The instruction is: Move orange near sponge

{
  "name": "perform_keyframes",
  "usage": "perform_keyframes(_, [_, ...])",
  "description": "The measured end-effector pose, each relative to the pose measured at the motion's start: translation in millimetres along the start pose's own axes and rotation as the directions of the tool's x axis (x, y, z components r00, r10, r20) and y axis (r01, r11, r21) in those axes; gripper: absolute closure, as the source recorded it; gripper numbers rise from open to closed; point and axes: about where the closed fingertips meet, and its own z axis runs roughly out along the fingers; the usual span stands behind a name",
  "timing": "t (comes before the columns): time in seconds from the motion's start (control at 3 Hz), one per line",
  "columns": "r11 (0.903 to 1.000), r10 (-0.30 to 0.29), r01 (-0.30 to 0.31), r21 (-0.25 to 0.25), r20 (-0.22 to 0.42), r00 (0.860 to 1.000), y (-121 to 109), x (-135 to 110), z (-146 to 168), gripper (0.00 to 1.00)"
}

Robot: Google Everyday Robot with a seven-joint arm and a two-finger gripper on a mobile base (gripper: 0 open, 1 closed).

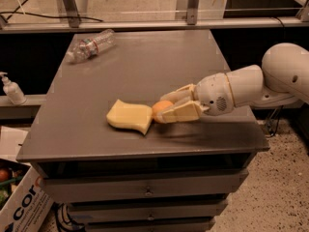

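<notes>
Pincer (163, 108) reached in from the right, low over the front half of the bench (145, 66), and its two cream fingers (182, 113) were opening beside the orange (161, 107). The bench was the largest worry. Its flat grey top had no lip, and the front edge ran close below the fingers, so anything let go carelessly could have travelled to that edge and dropped to the floor. The sponge (128, 116) came next. It lay just left of the fingertips, touching the fruit or nearly so, and looked light. A further push leftward, or the fingers spreading wider, would probably have shoved it along or lifted its near corner, upsetting the closeness the task wanted. The plastic bottle (91, 44) lay on its side at the far left corner, well apart, and seemed no hazard. The orange was smallest and least steady. I could not tell whether it rested on the surface. If it hung slightly above, opening would have let it fall and roll. A fast withdrawal might also have dragged it away from the sponge.
</notes>
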Motion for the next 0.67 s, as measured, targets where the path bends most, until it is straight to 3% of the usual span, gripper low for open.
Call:
perform_keyframes(0.33, [1.0, -0.002, 0.002, 0.007, -0.007, 1.0, -3.1, 3.4, -2.1, 0.0])
perform_keyframes(0.67, [1.0, -0.001, 0.001, 0.009, -0.01, 1.0, -3.8, 5.0, -3.0, 0.0])
